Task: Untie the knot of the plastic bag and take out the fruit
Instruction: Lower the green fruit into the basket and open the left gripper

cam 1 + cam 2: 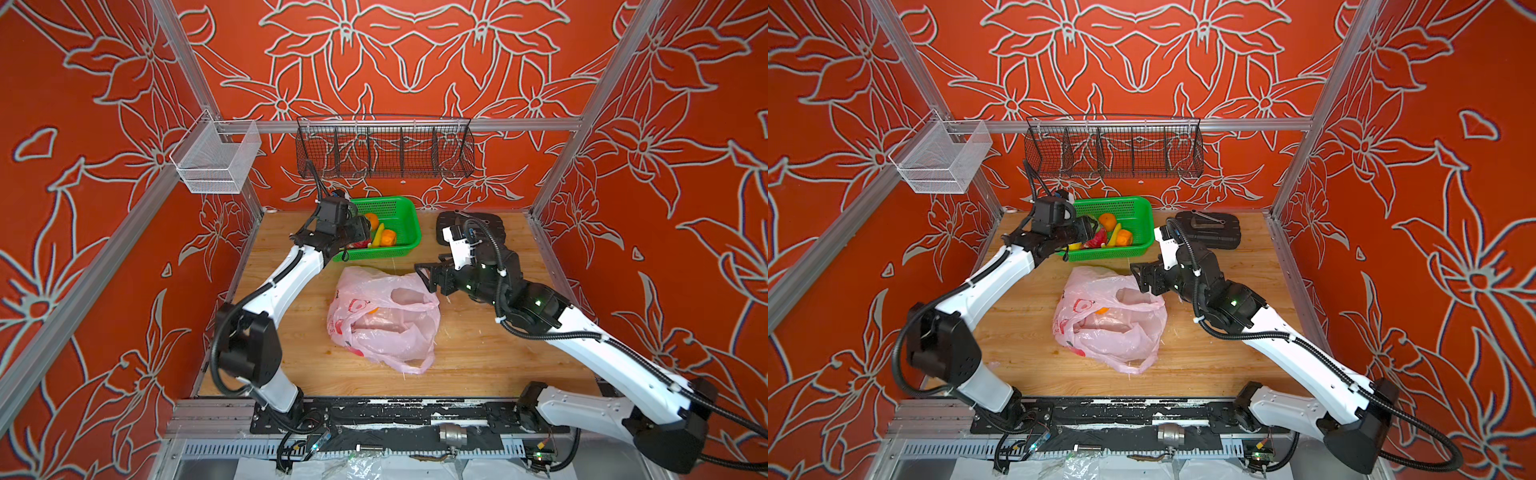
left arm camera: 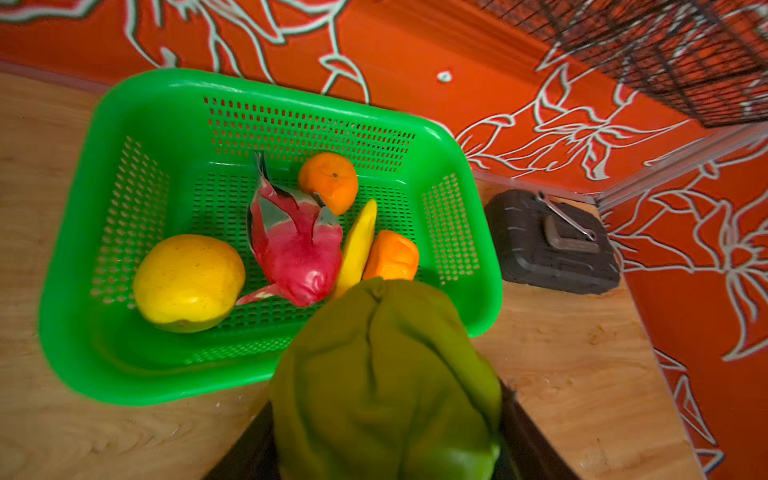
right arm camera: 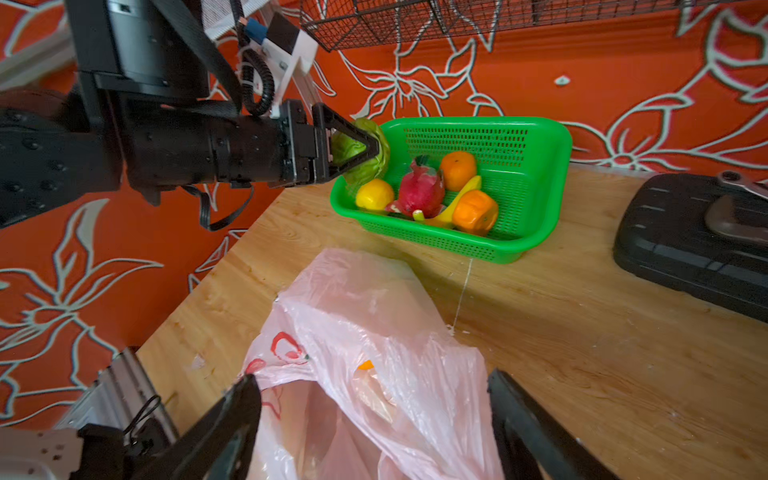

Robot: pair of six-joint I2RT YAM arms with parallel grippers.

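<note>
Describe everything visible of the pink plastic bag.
The plastic bag is thin, translucent pink, crinkled, with red printed marks. It lies slumped, mouth open, on the wooden table, apart from the green basket. One handle loop trails toward the front edge. Something orange shows inside. The open right end effector hangs above the bag.

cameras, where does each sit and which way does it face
Top views: high at the front, looking down at the table; left arm and right arm show.
Left wrist: over the left gripper, facing the basket; green piece held.
Right wrist: above the open right gripper, facing bag and basket.
Shared: both wrist views show the basket.
</note>
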